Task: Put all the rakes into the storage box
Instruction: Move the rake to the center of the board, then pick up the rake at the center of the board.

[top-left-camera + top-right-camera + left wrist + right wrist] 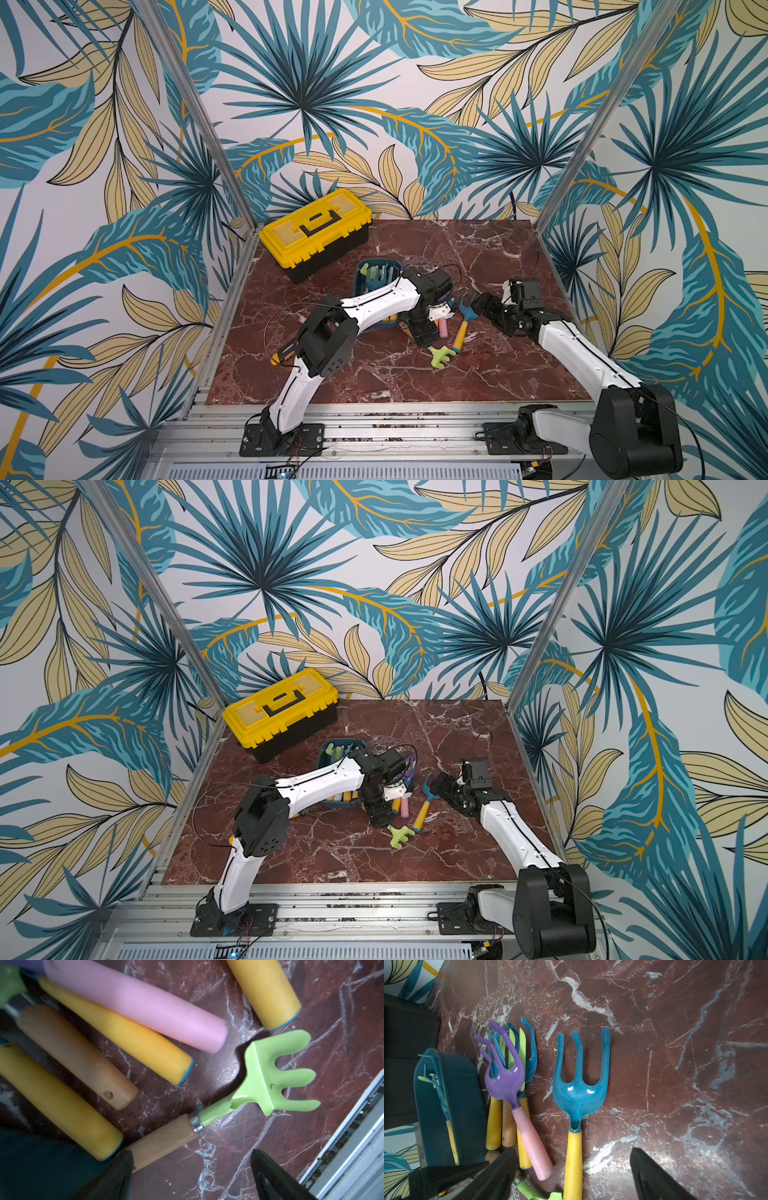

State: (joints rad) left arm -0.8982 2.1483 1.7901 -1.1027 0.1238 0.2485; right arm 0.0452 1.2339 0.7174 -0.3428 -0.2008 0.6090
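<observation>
1. Rake (270, 1076) is lying on worktop (478, 257), near-right of storage box (358, 282).
2. Left claw (192, 1153) is hanging open over its handle end; right claw (573, 1150) is gaping too.
3. Risk: off-centre fingers pinching the touching yellow handle (58, 1101) too.

Light was bright and even. The green rake (261, 1084) cast a soft shadow. Glare whitened the table (604, 1161) at lower centre. The pink handle (135, 1007) looked blurred.
</observation>
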